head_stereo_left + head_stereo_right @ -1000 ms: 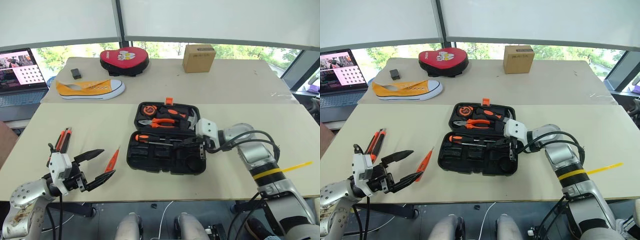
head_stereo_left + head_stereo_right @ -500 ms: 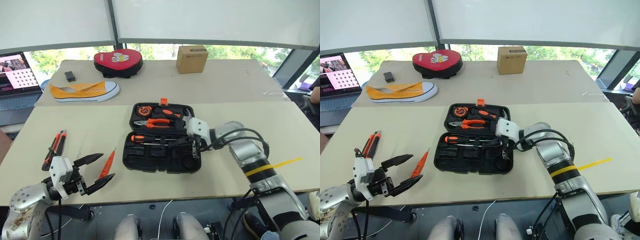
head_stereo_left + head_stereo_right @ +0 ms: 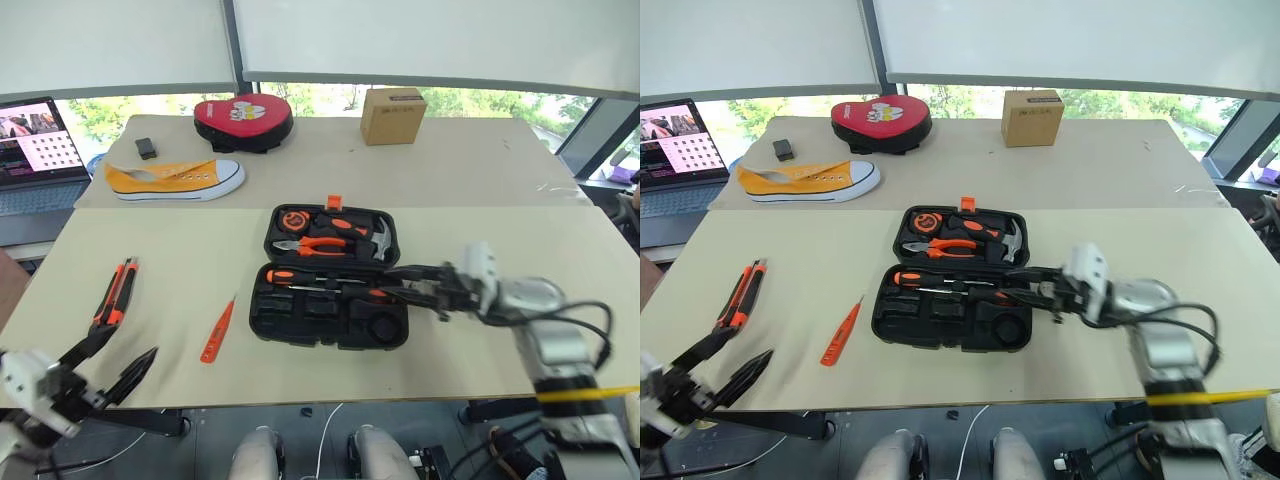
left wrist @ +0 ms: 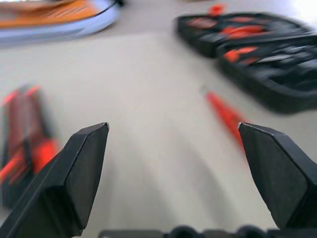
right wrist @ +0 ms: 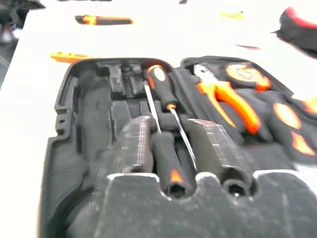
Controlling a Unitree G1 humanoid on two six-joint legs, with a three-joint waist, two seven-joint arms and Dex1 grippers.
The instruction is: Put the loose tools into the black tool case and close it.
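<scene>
Two screwdrivers (image 5: 166,124) with black-orange handles already lie in the front half of the black tool case (image 3: 330,315), which sits open near the middle of the desk (image 3: 500,240). Its far half holds the orange-handled pliers (image 3: 318,245) and a hammer (image 3: 375,240). We judge the task a good part done but not finished. Well to the left of the case, the slim orange tester screwdriver (image 3: 217,331) is loose on the desk, and further left from the case lies the black-and-orange utility knife (image 3: 114,293). We cannot make out the small tape roll for certain. At the case's right edge our right gripper (image 3: 405,285) shows its fingers parted over the screwdrivers, clamped on nothing. Far left of the case, our left gripper (image 3: 105,365) is spread wide and empty. The lid is yet to be closed.
</scene>
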